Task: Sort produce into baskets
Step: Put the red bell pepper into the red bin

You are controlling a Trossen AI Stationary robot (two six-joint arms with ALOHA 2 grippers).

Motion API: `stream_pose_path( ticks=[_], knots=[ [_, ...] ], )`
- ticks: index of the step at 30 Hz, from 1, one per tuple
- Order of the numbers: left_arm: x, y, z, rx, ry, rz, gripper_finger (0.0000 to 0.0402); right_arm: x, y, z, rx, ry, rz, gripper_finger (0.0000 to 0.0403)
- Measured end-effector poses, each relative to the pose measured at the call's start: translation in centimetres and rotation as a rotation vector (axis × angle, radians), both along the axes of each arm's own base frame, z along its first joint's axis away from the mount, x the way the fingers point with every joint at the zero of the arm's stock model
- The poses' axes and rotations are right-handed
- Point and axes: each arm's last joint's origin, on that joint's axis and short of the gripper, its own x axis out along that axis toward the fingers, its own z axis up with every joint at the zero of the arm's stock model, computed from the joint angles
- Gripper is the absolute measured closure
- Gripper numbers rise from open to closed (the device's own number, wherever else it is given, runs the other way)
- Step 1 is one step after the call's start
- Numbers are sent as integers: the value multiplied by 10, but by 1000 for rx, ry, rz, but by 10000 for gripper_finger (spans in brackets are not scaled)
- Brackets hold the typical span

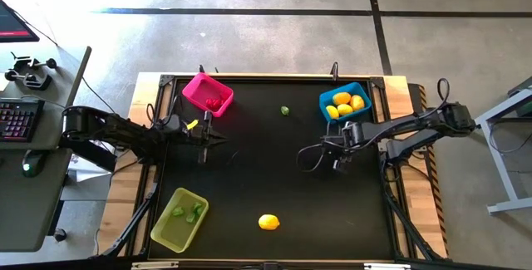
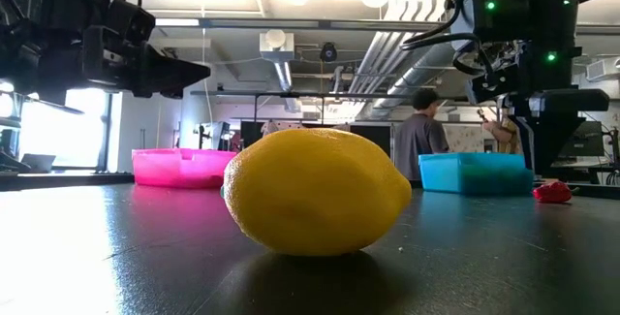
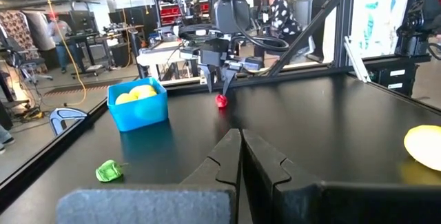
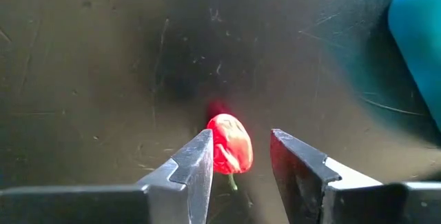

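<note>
Red produce piece sits between our right gripper's parted fingers; our left gripper, fingers pressed together, hovers beside the pink basket.

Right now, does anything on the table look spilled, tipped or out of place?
Nothing spilled or tipped. Unsorted: a lemon, a green piece and a red piece between the open right end effector fingers. The yellow-green basket sits skewed.
</note>
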Motion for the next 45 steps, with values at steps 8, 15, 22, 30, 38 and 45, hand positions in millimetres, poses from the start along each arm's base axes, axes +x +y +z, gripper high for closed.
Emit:
stream_pose_path(
  ticks=[8,15,22,30,38,45],
  knots=[
    [0,0,0,-1,1,0,401,3,0,-9,-5,55,1,269],
    [0,0,0,-1,1,0,401,11,0,-28,-3,134,30,269],
    [0,0,0,-1,1,0,401,13,2,-33,33,161,67,288],
    [0,0,0,-19,2,1,401,30,6,-18,17,63,79,393],
    [0,0,0,-62,5,-12,401,80,7,4,-79,-401,55,386],
    [0,-2,0,-100,11,-76,401,119,6,19,-174,-940,81,389]
  ],
)
